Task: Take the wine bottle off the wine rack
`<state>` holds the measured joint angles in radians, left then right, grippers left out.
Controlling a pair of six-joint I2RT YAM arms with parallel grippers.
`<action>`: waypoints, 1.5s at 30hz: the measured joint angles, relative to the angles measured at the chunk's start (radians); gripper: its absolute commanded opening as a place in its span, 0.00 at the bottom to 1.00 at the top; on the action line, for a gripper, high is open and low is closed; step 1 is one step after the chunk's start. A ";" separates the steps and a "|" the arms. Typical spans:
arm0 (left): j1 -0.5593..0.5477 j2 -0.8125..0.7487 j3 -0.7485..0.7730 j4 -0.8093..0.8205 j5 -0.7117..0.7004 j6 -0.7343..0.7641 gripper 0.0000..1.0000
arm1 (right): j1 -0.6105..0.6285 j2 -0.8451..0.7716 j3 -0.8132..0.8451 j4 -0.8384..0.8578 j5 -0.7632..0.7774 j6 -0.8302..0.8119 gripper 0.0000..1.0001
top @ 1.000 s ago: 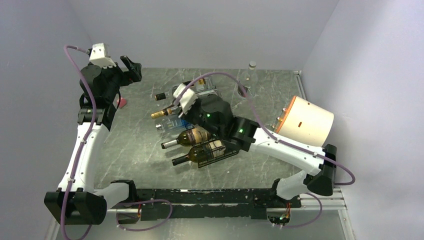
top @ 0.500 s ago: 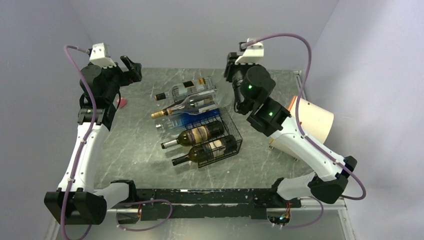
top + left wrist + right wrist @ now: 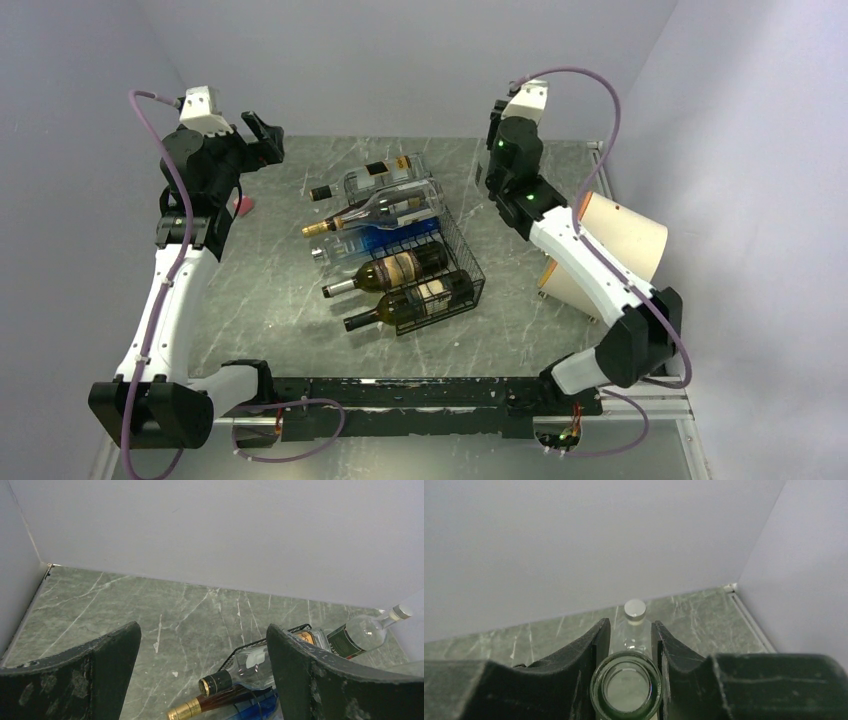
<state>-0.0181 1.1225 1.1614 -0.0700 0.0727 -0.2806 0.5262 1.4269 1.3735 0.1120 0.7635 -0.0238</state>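
Note:
The black wire wine rack (image 3: 462, 252) sits mid-table with several bottles lying in it: two dark wine bottles (image 3: 392, 270) at its near end, a blue one and clear ones behind. My right gripper (image 3: 483, 177) is raised off the rack's far right corner. In the right wrist view it (image 3: 629, 625) is shut on the neck of an open green-glass bottle (image 3: 626, 687), whose body is hidden below. My left gripper (image 3: 262, 135) is open and empty at the back left. In its own view (image 3: 202, 627) it looks at the rack's far end (image 3: 260, 642).
A clear bottle with a white cap (image 3: 634, 608) stands just beyond my right fingers and also shows in the left wrist view (image 3: 370, 630). A cream cylinder with an orange end (image 3: 612, 238) lies at the right. A small pink object (image 3: 243, 205) lies at the left. Walls close three sides.
My right arm has risen from over the rack and swung to the back right corner. The rack's bottles are now uncovered. The left arm has not moved.

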 measured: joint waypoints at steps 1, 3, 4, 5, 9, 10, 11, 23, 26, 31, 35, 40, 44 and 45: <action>-0.001 0.000 0.000 0.000 0.000 -0.001 0.99 | -0.007 0.011 -0.021 0.018 -0.006 0.006 0.00; -0.002 0.002 0.000 0.000 0.002 -0.003 0.99 | -0.026 0.045 -0.052 0.048 -0.019 0.024 0.00; -0.002 0.003 0.000 0.000 0.002 -0.004 0.99 | -0.039 0.065 -0.058 0.066 -0.019 0.029 0.00; -0.003 0.004 0.000 0.000 0.002 -0.004 0.99 | -0.051 0.085 -0.062 0.084 -0.020 0.029 0.00; -0.005 0.004 0.000 0.000 0.002 -0.004 0.99 | -0.087 0.133 -0.095 0.155 -0.011 0.031 0.00; -0.006 0.004 0.000 0.000 0.002 -0.004 0.99 | -0.092 0.140 -0.105 0.175 -0.008 0.032 0.00; -0.006 0.004 0.000 -0.001 0.002 -0.004 0.99 | -0.096 0.143 -0.114 0.192 -0.008 0.033 0.00; -0.010 0.005 0.000 -0.001 0.002 -0.003 0.99 | -0.142 0.278 -0.200 0.461 0.008 0.005 0.00; -0.010 0.005 0.000 -0.001 0.002 -0.003 0.99 | -0.145 0.320 -0.198 0.489 0.011 -0.009 0.00; -0.010 0.005 0.000 -0.001 0.002 -0.003 0.99 | -0.150 0.369 -0.198 0.519 0.020 -0.038 0.05; -0.010 0.006 0.000 -0.001 0.002 -0.003 0.99 | -0.156 0.384 -0.199 0.531 0.022 -0.044 0.20; -0.010 0.008 0.000 -0.001 0.002 -0.004 0.99 | -0.164 0.382 -0.205 0.534 0.011 -0.040 0.56; -0.010 0.009 0.000 -0.001 0.002 -0.004 0.99 | -0.168 0.376 -0.205 0.524 -0.008 -0.034 0.97; -0.010 0.009 0.000 -0.001 0.002 -0.004 0.99 | -0.168 0.371 -0.205 0.512 -0.016 -0.034 0.99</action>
<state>-0.0284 1.1316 1.1614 -0.0708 0.0750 -0.2844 0.3580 1.7981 1.1683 0.6235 0.7471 -0.0582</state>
